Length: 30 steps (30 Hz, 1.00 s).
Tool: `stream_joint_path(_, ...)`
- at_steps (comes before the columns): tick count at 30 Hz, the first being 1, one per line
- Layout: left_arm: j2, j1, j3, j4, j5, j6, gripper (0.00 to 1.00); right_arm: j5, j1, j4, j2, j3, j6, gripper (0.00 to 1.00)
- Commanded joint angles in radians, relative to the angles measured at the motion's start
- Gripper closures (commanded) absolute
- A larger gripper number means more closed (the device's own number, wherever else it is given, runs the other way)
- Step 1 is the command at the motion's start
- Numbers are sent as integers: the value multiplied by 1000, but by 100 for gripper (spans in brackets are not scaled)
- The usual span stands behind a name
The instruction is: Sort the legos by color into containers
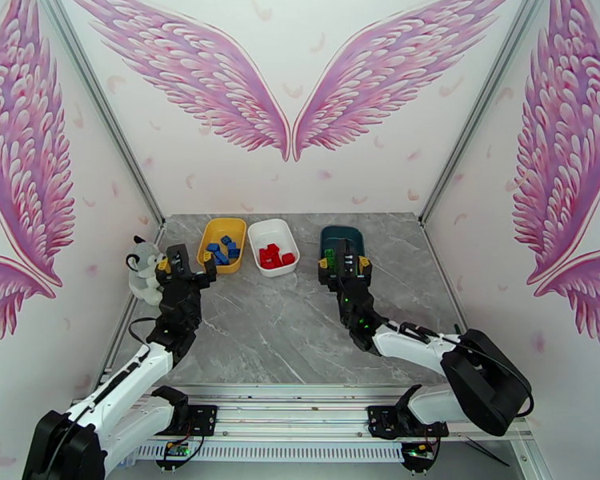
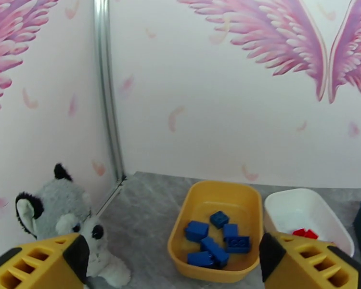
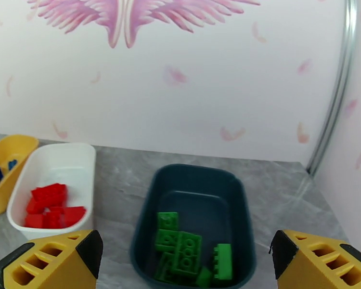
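Blue legos point(image 1: 222, 250) point(image 2: 214, 242) lie in the yellow container point(image 1: 208, 232) point(image 2: 219, 185). Red legos point(image 1: 274, 256) point(image 3: 50, 208) fill the near half of the white container point(image 1: 272, 227) point(image 3: 60, 155). Green legos point(image 3: 185, 246) sit in the dark teal container point(image 1: 336, 232) point(image 3: 195, 172). My left gripper point(image 1: 190, 266) point(image 2: 174, 258) hovers open just in front of the yellow container, holding nothing. My right gripper point(image 1: 345, 266) point(image 3: 185, 261) stands open over the near end of the teal container, nothing between its fingers.
A grey-white plush husky point(image 1: 146, 270) point(image 2: 65, 222) sits against the left wall, close beside my left gripper. The three containers stand in a row near the back of the grey marble table point(image 1: 284, 330). Walls close in the left, back and right sides.
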Motion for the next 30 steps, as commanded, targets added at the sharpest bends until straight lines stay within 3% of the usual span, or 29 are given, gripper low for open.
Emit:
stream_joint_path(1, 50, 85, -59, 32, -10, -53, 1, -24, -101, 41, 3, -47, -54, 1)
stream_joint_path(6, 212, 124, -61, 129, 10, -54, 1, -93, -214, -12, -44, -71, -27, 1)
stream_joint_path(13, 281, 127, -147, 290, 10, -56, 1, -103, -255, -141, -71, -79, 10, 1)
stream_joint_path(25, 342, 135, -151, 395, 85, -4, 1, -205, -293, 130, 41, -189, -16, 1)
stream_joint_path(30, 512, 144, -236, 756, 116, 25, 1, -305, -357, 303, 123, -249, 32, 0)
